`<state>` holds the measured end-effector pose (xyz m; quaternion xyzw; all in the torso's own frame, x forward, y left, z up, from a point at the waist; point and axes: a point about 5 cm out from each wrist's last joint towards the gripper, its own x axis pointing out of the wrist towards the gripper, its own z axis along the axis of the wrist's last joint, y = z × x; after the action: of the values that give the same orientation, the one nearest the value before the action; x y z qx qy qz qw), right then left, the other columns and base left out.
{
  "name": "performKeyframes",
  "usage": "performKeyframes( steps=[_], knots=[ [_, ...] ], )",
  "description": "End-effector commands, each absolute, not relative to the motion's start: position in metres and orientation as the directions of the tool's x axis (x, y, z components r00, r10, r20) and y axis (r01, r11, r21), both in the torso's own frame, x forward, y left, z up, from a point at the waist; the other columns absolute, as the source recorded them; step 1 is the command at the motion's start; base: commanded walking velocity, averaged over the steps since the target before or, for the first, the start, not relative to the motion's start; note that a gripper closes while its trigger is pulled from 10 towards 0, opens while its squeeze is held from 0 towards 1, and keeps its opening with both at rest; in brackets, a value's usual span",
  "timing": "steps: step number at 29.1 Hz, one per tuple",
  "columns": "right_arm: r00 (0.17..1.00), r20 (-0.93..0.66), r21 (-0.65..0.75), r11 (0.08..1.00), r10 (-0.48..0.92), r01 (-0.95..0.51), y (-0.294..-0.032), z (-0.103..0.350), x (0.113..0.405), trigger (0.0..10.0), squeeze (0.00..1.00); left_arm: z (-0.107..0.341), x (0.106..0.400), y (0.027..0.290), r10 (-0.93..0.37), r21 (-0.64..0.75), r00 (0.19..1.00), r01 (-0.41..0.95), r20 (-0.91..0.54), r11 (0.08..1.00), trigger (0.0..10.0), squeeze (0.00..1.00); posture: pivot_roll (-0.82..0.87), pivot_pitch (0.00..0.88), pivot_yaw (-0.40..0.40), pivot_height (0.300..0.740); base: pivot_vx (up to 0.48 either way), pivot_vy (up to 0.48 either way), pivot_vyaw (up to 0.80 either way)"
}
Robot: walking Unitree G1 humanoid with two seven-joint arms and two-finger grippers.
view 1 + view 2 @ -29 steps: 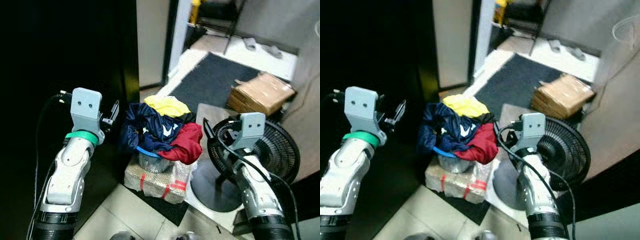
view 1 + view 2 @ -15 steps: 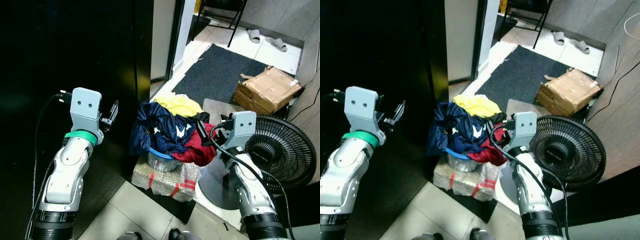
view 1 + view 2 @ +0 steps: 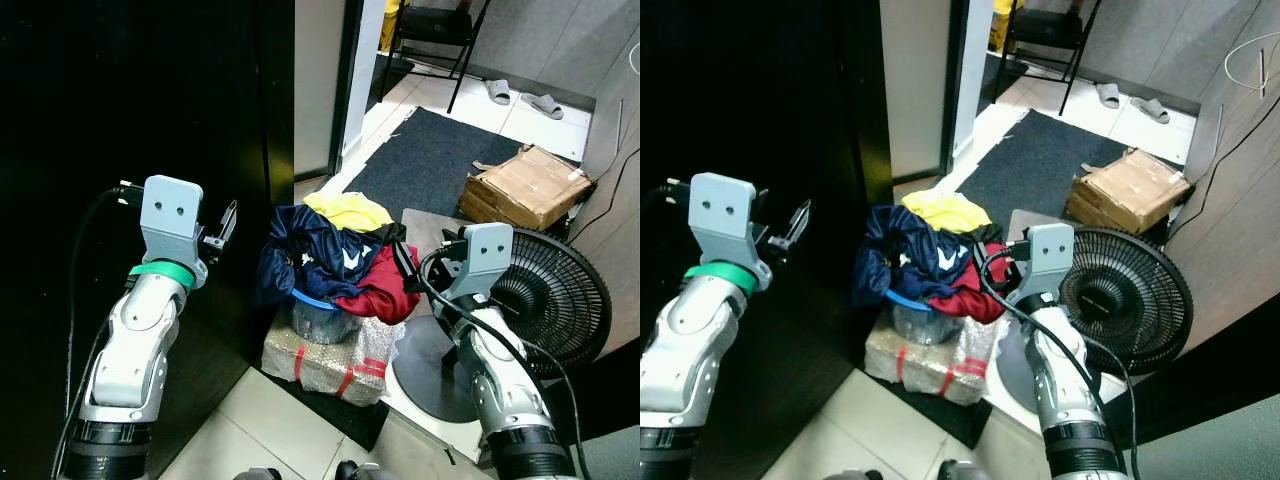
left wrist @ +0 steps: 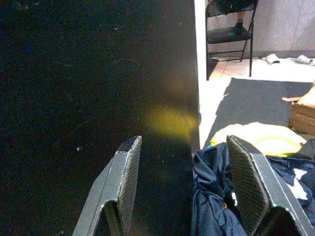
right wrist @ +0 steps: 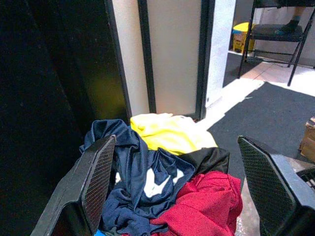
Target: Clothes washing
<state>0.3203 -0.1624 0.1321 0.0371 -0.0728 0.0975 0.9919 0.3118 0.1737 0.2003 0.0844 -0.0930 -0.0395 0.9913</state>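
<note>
A heap of clothes [image 3: 335, 255], navy, yellow and red, spills over a blue-rimmed basin [image 3: 318, 312] that rests on a plastic-wrapped box [image 3: 325, 360]. My left gripper [image 3: 226, 222] is held up to the left of the heap, open and empty, facing a black panel [image 4: 93, 88]. My right gripper [image 3: 425, 262] is raised just right of the heap; the right wrist view shows its fingers [image 5: 96, 174] wide open around the navy shirt [image 5: 142, 189], the yellow garment [image 5: 167, 132] and the red garment [image 5: 206, 204], with nothing held.
A black standing fan [image 3: 555, 300] sits on the floor by my right arm. A cardboard box [image 3: 525, 185] lies beyond it beside a dark mat [image 3: 440, 155]. A folding chair [image 3: 430, 30] and slippers [image 3: 525, 95] are past the doorway. The tall black panel [image 3: 150, 90] stands on the left.
The camera has shifted, so the scene sits differently in view. My right gripper has come in closer to the red garment at the heap's right side. The left gripper holds the same pose.
</note>
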Motion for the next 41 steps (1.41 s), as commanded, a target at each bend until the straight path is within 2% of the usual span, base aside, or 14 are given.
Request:
performKeyframes(
  steps=[1, 5, 27, 31, 41],
  knots=[
    [0.977, 0.138, 0.054, 0.984, 0.159, -0.168, -0.1664, 0.1276, 0.3197, 10.0, 0.0, 0.1974, 0.315, 0.1716, -0.102, 0.168, 0.982, 0.076, 0.156, 0.983, 10.0, 0.0, 0.03, 0.071, 0.013, 0.74, 0.0, 0.0, 0.0],
    [0.984, 0.138, 0.03, 0.992, 0.115, -0.121, -0.1707, 0.1289, 0.3224, 10.0, 0.0, 0.1947, 0.3178, 0.1702, -0.094, 0.12, 0.989, 0.08, 0.118, 0.99, 10.0, 0.0, 0.03, 0.076, 0.014, 0.74, 0.0, 0.0, 0.0],
    [0.981, 0.147, 0.038, 0.99, 0.126, -0.133, -0.1669, 0.1297, 0.3218, 10.0, 0.0, 0.1949, 0.3166, 0.166, -0.091, 0.118, 0.985, 0.074, 0.144, 0.99, 10.0, 0.0, 0.02, 0.084, 0.008, 0.74, -0.024, 0.0, 0.0],
    [0.984, 0.141, 0.073, 0.99, 0.109, -0.121, -0.169, 0.1289, 0.3231, 10.0, 0.0, 0.1947, 0.3163, 0.1658, -0.092, 0.121, 0.985, 0.075, 0.146, 0.99, 10.0, 0.0, 0.03, 0.085, 0.007, 0.74, -0.283, 0.0, -0.68],
    [0.986, 0.137, 0.062, 0.992, 0.098, -0.107, -0.1719, 0.1285, 0.3231, 10.0, 0.0, 0.1945, 0.316, 0.1663, -0.093, 0.124, 0.985, 0.075, 0.147, 0.989, 10.0, 0.0, 0.03, 0.086, 0.007, 0.74, -0.332, 0.0, -0.64]
  ],
)
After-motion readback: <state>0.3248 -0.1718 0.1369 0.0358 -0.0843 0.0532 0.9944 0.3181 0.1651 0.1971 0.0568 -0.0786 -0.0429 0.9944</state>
